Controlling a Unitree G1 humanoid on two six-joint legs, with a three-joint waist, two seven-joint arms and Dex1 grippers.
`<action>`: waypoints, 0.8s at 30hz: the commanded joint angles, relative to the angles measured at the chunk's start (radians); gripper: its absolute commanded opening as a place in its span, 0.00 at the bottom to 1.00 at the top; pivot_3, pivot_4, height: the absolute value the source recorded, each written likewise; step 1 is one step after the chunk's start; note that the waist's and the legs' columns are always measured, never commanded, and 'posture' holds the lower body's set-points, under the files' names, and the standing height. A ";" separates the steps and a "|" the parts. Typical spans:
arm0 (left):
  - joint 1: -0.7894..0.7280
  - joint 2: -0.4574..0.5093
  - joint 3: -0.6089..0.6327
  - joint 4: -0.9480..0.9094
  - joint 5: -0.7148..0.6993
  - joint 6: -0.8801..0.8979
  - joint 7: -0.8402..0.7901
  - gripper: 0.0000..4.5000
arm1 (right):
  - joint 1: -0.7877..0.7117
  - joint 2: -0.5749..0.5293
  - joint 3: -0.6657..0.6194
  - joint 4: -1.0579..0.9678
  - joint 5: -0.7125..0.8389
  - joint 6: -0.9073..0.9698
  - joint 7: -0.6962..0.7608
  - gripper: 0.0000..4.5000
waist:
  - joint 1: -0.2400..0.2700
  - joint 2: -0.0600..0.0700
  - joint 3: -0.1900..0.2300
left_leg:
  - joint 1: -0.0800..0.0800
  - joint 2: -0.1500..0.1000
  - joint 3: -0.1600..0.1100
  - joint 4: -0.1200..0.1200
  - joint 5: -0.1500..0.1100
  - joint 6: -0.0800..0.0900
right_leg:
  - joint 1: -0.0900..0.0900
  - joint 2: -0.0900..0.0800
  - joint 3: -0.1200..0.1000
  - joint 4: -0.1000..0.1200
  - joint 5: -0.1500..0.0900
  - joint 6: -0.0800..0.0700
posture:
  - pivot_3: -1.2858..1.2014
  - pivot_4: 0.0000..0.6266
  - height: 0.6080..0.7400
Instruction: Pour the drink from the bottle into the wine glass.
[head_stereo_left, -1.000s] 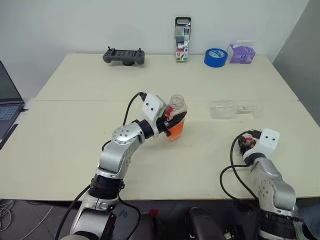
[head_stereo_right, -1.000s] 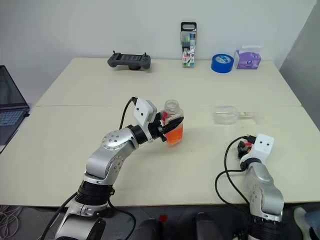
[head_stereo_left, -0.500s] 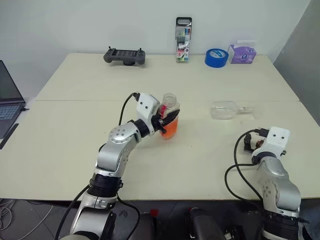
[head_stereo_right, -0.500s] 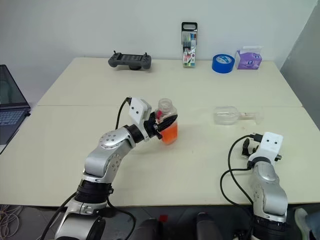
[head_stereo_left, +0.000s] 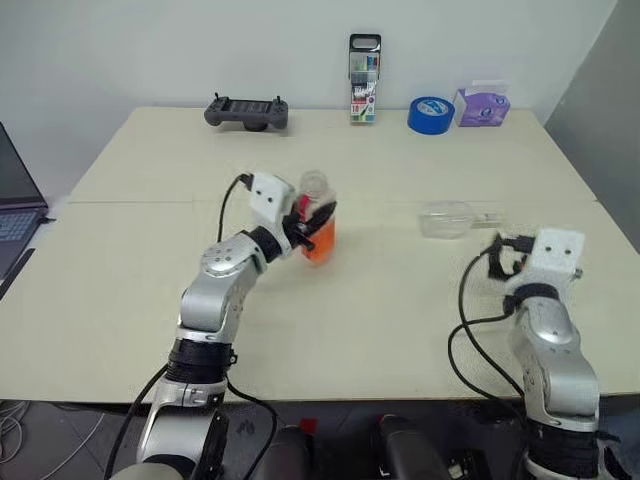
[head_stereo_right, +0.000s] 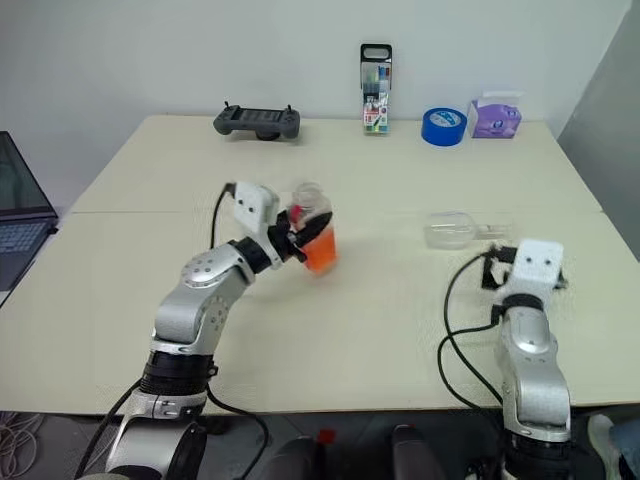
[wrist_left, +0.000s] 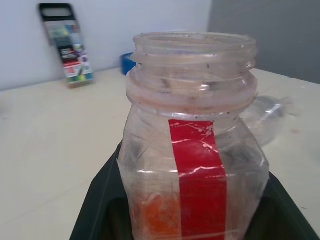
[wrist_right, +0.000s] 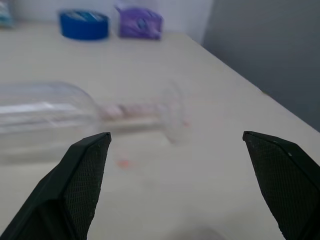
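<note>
My left gripper (head_stereo_left: 311, 228) is shut on the bottle (wrist_left: 195, 95), holding it upright above the middle of the table (head_stereo_left: 150, 260). The bottle's mouth is uncapped, and a red stripe runs down its side. The orange drink (head_stereo_left: 320, 246) fills its lower part. Off to the right, the wine glass (head_stereo_left: 452, 217) lies on its side, its foot (wrist_right: 172, 117) toward the right edge. My right gripper (wrist_right: 175, 136) is open just short of that foot, level with it, with nothing between its fingers (wrist_right: 82, 180).
Along the table's far edge stand a grey game controller (head_stereo_left: 246, 111), a tall marker case (head_stereo_left: 364, 80), a blue tape roll (head_stereo_left: 431, 114) and a purple tissue pack (head_stereo_left: 483, 107). A laptop (head_stereo_right: 18, 215) sits at the far left.
My left arm has carried the bottle leftward and slightly away. My right gripper has risen from the table, opened wide, and now points at the glass's foot.
</note>
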 joint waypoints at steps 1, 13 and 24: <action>-0.055 0.024 0.131 0.039 -0.022 -0.013 0.102 0.38 | -0.091 0.023 0.090 -0.058 0.231 0.132 0.205 1.00 | -0.001 0.000 0.000 | 0.000 0.001 -0.001 0.000 0.000 0.000 | 0.001 0.001 -0.001 0.000 0.000 0.000 | 0.52 0.24 1.00; -0.016 0.088 0.209 0.218 0.025 -0.150 0.159 0.38 | -0.335 -0.005 0.290 0.145 0.278 0.194 0.424 1.00 | 0.015 -0.001 0.000 | -0.002 -0.003 -0.005 0.001 0.000 0.000 | 0.001 -0.008 -0.004 -0.001 0.000 0.000 | 0.52 0.24 1.00; -0.064 0.128 0.221 0.457 0.024 -0.298 0.094 0.38 | -0.309 0.003 0.328 0.118 0.286 0.233 0.429 1.00 | 0.013 -0.001 0.000 | 0.002 -0.002 -0.007 0.000 0.000 0.000 | 0.004 -0.010 -0.007 0.001 0.000 0.000 | 0.52 0.24 1.00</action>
